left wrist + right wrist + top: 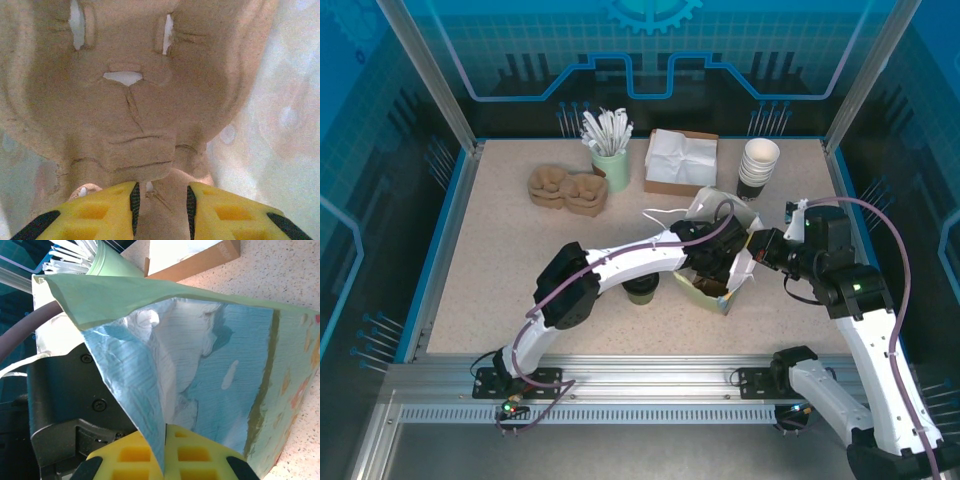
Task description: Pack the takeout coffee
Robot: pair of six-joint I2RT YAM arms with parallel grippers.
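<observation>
1. Though half covered by the left arm (620, 268), found the takeout coffee (642, 291) on the table (500, 270), outside the paper bag (712, 207), near the left of its mouth and not touching it.
2. Noted its look: small paper cup, dark olive-green sides, round black plastic lid on top. Far smaller than the bag. Seems upright; cannot make out the base in the shade under the arm.
3. Logged the cup as apart from both grippers.
4. Traced the left gripper (161, 200) deep into the bag. Jaws part open above a pulp carrier (130, 115), tan and creased, with pale bag wall on either side of it.
5. Traced the right gripper (165, 440) to the bag's right-hand edge. Jaws fully closed, pinching the thin bag wall between yellow pads (135, 452).
6. Saw the bag upright near mid-table, mouth gaping upward. Pale green outside, bluish-white and crinkled inside by the right wrist view.
7. Recorded along the back of the table, left to right: spare pulp trays (567, 190), green cup of stirrers (611, 168), brown box of napkins (680, 160), stack of white-rimmed lidless cups (758, 165). All well apart from the coffee.
</observation>
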